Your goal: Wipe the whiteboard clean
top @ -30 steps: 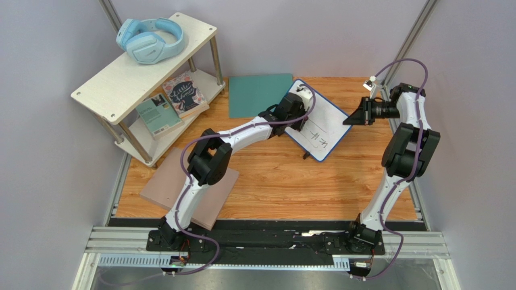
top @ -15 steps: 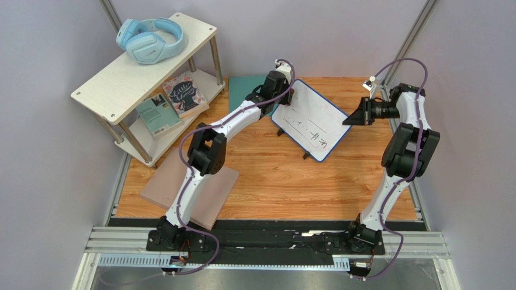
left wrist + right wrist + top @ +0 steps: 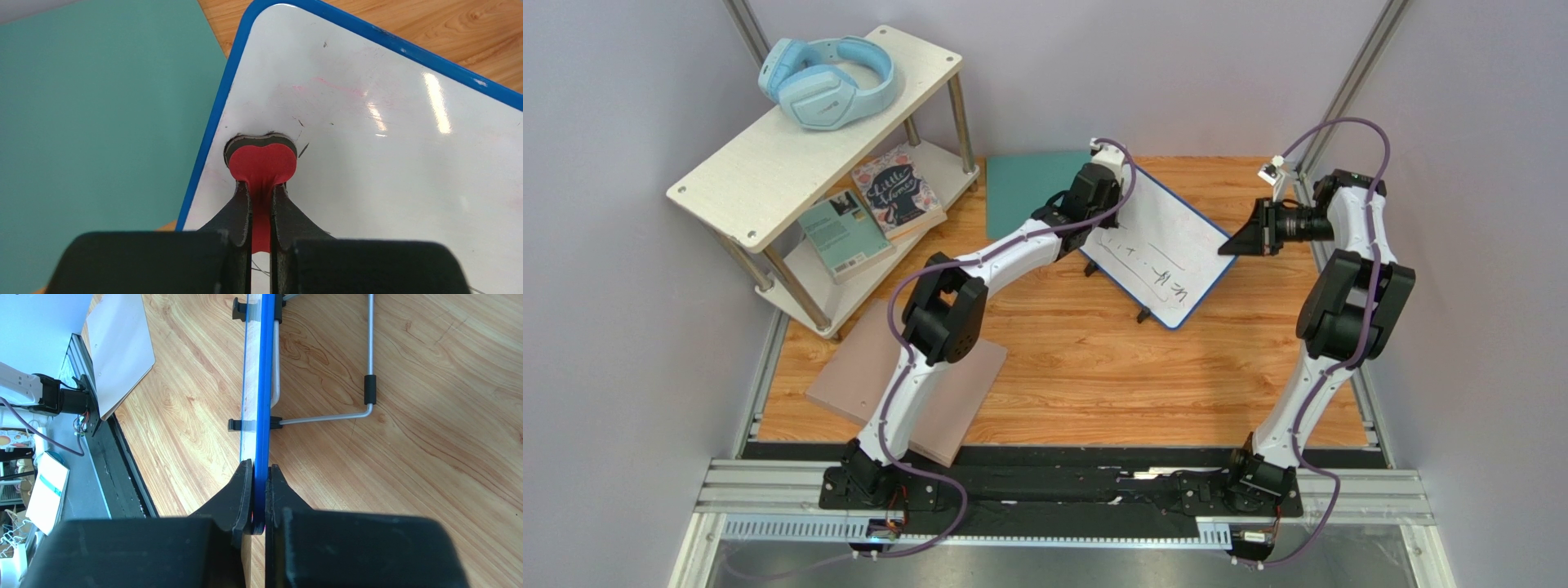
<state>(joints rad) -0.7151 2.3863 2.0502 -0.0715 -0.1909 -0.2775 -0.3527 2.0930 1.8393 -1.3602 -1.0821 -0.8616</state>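
Note:
The whiteboard (image 3: 1167, 233), white with a blue frame, stands tilted on black feet at the back middle of the table. Dark handwritten marks (image 3: 1163, 277) run along its lower part. My left gripper (image 3: 1112, 208) is shut on a red eraser (image 3: 263, 162) whose dark pad presses on the whiteboard (image 3: 393, 171) near its far left corner. My right gripper (image 3: 1234, 240) is shut on the board's right edge. In the right wrist view its jaws (image 3: 259, 478) clamp the blue frame (image 3: 265, 386).
A teal mat (image 3: 1020, 184) lies just left of the board, also in the left wrist view (image 3: 98, 110). A pinkish-tan board (image 3: 848, 374) lies front left. A white shelf (image 3: 768, 159) holds blue headphones (image 3: 824, 80) and books (image 3: 873, 208). The board's wire stand (image 3: 368, 386) rests on wood.
My left gripper has swept the eraser from the board's middle left to its far left corner, then a little back onto the board. The right gripper has not moved.

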